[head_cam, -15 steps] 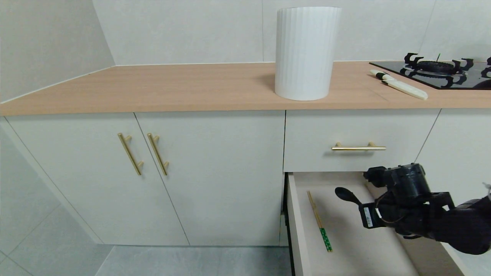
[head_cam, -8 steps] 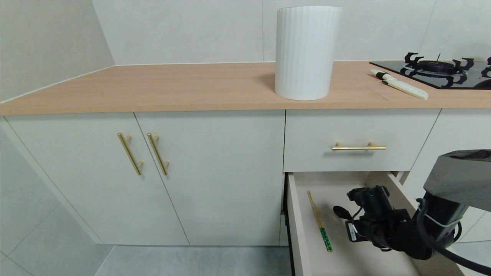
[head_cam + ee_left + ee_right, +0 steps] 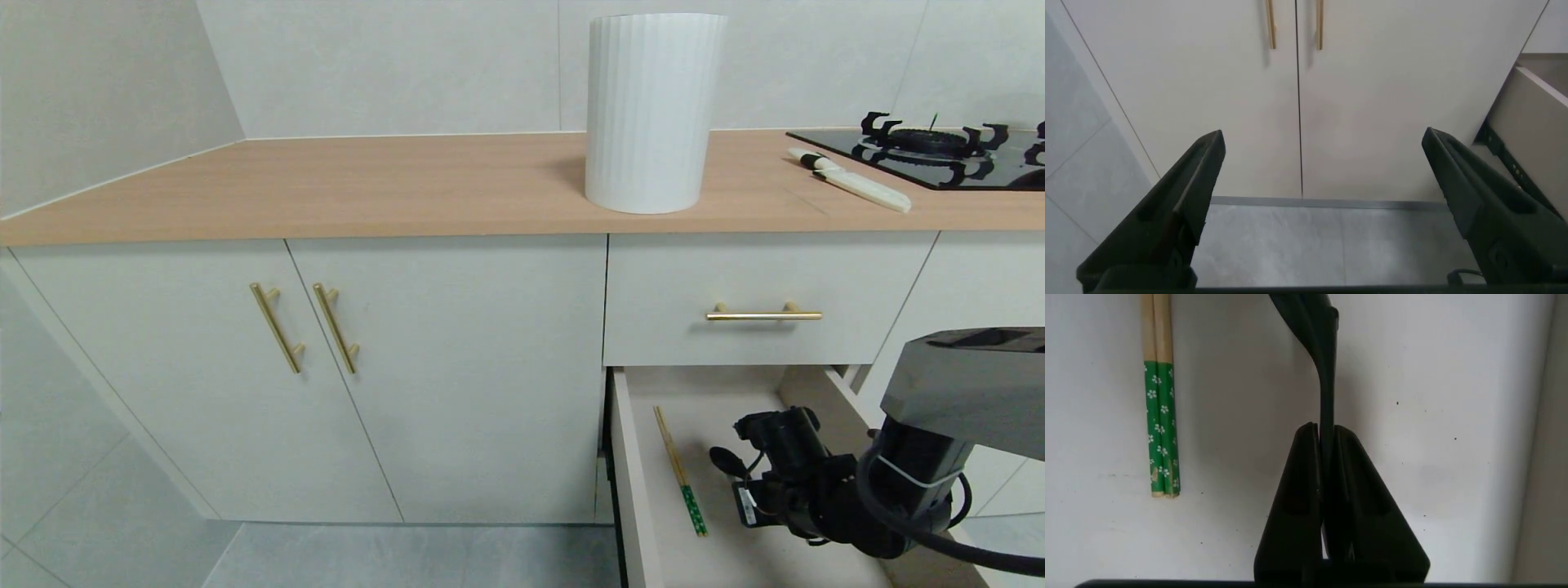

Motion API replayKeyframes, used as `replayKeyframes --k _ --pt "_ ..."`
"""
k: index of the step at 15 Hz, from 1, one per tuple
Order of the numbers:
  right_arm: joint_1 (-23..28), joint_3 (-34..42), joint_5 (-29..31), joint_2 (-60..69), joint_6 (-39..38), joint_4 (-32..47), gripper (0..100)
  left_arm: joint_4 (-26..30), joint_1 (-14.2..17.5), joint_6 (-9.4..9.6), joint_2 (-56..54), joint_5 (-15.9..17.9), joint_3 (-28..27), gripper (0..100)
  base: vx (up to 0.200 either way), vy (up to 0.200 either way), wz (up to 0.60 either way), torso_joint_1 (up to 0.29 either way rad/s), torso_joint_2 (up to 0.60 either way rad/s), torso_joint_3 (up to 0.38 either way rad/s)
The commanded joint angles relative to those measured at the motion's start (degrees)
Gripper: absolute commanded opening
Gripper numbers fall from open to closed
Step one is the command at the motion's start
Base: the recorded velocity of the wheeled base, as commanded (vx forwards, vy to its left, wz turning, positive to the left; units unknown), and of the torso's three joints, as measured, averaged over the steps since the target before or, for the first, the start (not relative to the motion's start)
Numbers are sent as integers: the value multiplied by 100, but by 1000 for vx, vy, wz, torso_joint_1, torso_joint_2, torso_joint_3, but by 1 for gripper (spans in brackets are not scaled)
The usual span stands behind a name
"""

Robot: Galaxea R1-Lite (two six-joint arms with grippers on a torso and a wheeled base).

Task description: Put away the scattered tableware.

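Note:
My right gripper (image 3: 744,483) is low inside the open lower drawer (image 3: 633,457), shut on the handle of a black spoon (image 3: 725,461). In the right wrist view the spoon (image 3: 1321,351) runs out from between the closed fingers (image 3: 1305,469), its bowl just above the drawer floor. A pair of chopsticks (image 3: 679,480) with green patterned ends lies on the drawer floor beside the spoon; the chopsticks (image 3: 1160,400) are a short way from it. A white knife (image 3: 849,180) lies on the wooden counter near the stove. My left gripper (image 3: 1323,204) hangs open in front of the cabinet doors, with nothing between its fingers.
A tall white ribbed cylinder (image 3: 649,110) stands on the counter (image 3: 326,184). A black gas stove (image 3: 939,151) is at the right. Above the open drawer is a shut drawer with a gold handle (image 3: 763,314). Two cabinet doors with gold handles (image 3: 304,327) are at the left.
My right gripper has gone down and into the drawer with the spoon, bringing it close to the drawer floor beside the chopsticks. The last half second shows only a small shift.

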State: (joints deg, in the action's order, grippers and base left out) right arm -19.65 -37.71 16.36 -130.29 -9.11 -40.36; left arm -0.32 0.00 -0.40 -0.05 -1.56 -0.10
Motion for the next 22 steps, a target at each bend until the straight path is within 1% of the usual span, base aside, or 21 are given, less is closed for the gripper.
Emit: replayKeyframes --k 1,7,8,16,19,20,22 --pt "-4 0 -1 -5 -3 2 0 -3 0 -4 5 -2 1 100 0 0 0 0 0 0" --pt "-4 -9 43 -5 -3 -7 0 -3 0 5 5 -2 1 100 0 0 0 0 0 0" --pt "-4 0 43 -14 -3 -7 100 -3 0 5 5 -2 1 100 0 0 0 0 0 0" --pt "5 -9 43 4 -3 -7 100 -3 0 -4 5 -11 1 100 0 0 0 0 0 0" --pt "84 62 34 470 -3 99 100 -3 0 -4 5 -2 1 100 0 0 0 0 0 0" --pt "93 70 34 760 -3 257 100 -3 0 -4 5 -2 1 100 0 0 0 0 0 0" --pt "93 62 8 1410 -65 943 100 -3 0 5 5 -2 1 100 0 0 0 0 0 0"
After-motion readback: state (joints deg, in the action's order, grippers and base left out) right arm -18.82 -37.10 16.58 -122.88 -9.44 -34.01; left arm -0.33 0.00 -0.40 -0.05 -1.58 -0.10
